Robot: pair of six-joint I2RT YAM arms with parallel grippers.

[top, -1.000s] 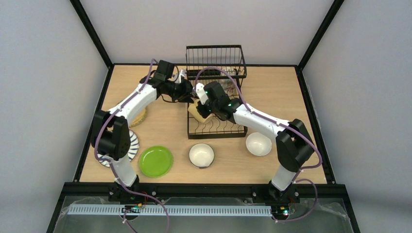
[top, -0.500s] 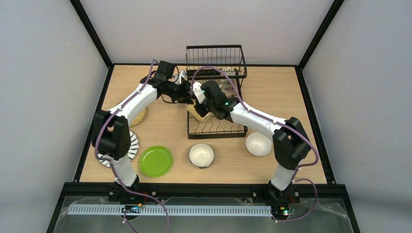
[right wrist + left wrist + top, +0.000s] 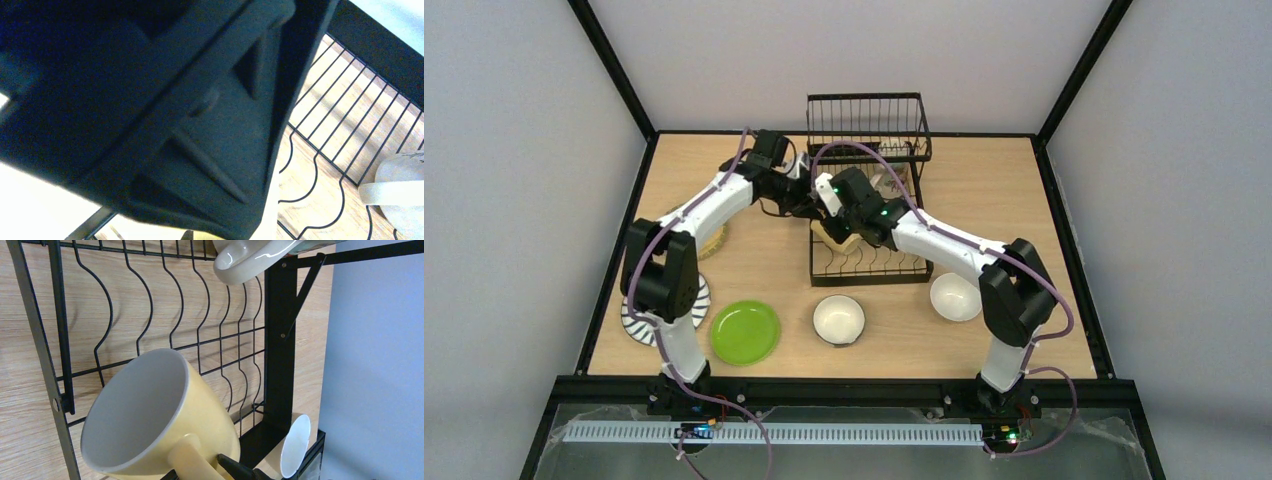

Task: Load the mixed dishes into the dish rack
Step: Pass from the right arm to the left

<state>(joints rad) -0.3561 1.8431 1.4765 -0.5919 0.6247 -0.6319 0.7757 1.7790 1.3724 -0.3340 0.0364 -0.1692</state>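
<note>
As the pale yellow mug [image 3: 150,415] is held tilted above the dish rack [image 3: 280,340], we see the left gripper [image 3: 804,192] spread astride its handle [image 3: 187,455], seemingly steadying it; the right gripper [image 3: 832,215] hides its hold.

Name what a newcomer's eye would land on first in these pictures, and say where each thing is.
The left arm and right arm meet over the near-left part of the black dish rack. There, a pale yellow mug is held above the rack's wires, its white inside facing the left wrist camera. Next comes the lime green plate, the brightest thing on the wooden table, at the front left.
</note>
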